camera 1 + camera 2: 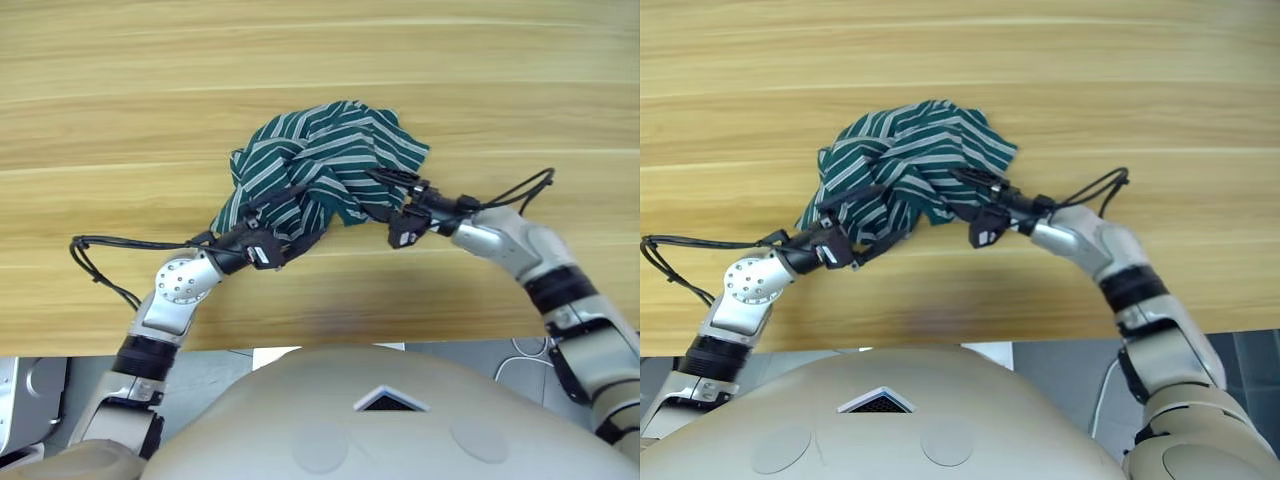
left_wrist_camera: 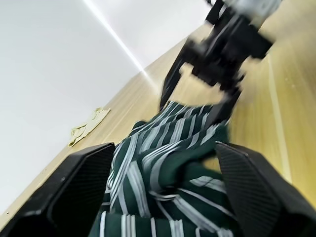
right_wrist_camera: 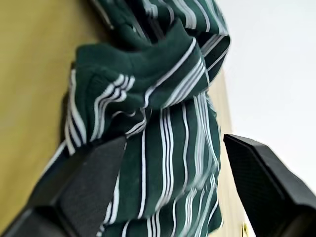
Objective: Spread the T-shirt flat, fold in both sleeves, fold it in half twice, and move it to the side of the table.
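The left gripper (image 1: 288, 215) has its two fingers (image 2: 84, 190) spread wide, and striped cloth is bunched in the gap between them without being clamped. The right gripper (image 1: 385, 193) likewise holds its fingers (image 3: 94, 192) apart, with folds of cloth lying between them. Both grippers sit at the near edge of the T-shirt (image 1: 325, 150), the left at its near left side, the right at its near right side. The dark green, white-striped T-shirt lies crumpled in a heap around the middle of the wooden table (image 1: 150, 80), its sleeves impossible to make out
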